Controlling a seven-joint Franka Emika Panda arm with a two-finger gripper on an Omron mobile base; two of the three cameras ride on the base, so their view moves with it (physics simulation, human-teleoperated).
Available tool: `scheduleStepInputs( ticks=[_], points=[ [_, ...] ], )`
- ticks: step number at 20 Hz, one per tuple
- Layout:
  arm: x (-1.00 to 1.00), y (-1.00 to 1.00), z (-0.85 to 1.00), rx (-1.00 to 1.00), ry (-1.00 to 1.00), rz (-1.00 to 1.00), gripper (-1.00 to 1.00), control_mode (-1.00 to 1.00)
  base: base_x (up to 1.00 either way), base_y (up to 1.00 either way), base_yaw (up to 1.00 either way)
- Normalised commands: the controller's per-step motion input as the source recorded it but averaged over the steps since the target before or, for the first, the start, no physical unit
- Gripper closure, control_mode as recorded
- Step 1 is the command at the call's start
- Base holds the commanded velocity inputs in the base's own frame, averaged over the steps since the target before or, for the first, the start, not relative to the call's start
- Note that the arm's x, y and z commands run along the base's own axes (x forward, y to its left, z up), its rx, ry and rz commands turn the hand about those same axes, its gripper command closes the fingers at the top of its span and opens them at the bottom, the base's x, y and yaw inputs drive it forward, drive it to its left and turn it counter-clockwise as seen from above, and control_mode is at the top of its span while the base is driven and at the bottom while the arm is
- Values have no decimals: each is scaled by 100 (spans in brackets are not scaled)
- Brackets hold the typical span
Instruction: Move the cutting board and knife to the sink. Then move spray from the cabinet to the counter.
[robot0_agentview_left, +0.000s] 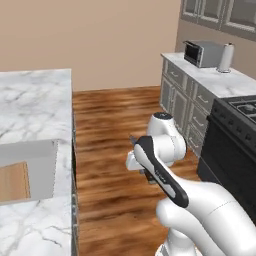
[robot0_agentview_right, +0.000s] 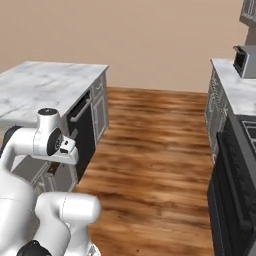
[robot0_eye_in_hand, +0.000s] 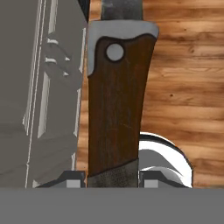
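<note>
In the hand view the knife (robot0_eye_in_hand: 116, 109) runs up the middle, with its dark brown handle pinched between my gripper's (robot0_eye_in_hand: 113, 179) fingertips (robot0_eye_in_hand: 72, 180) and its grey blade pointing away over the wooden floor. From the base cameras the hand (robot0_agentview_left: 148, 176) hangs low beside the island counter (robot0_agentview_left: 30, 105), over the floor. The light-brown cutting board (robot0_agentview_left: 14, 181) lies flat inside the sink (robot0_agentview_left: 44, 167) set into that counter at the left. The spray is out of view.
A second counter on the right carries a toaster oven (robot0_agentview_left: 202, 52) and a paper towel roll (robot0_agentview_left: 226, 57). A black stove (robot0_agentview_left: 240, 130) stands next to it. Upper wall cabinet doors (robot0_agentview_left: 220, 12) show at the top right. Open wooden floor (robot0_agentview_right: 150, 150) lies between both sides.
</note>
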Motion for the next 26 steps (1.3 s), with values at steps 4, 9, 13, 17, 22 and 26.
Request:
scheduleStepInputs(
  ticks=[4, 9, 13, 17, 22, 26],
  points=[
    [0, 0, 0, 0, 0, 0, 100, 100, 90, -10, 16],
    [0, 0, 0, 0, 0, 0, 100, 100, 83, -7, 29],
    [0, 0, 0, 0, 0, 0, 100, 100, 69, -1, 50],
    [0, 0, 0, 0, 0, 0, 100, 100, 49, 0, 71],
    [0, 0, 0, 0, 0, 0, 100, 100, 41, 0, 78],
    [0, 0, 0, 0, 0, 0, 100, 100, 38, -3, 77]
  ],
)
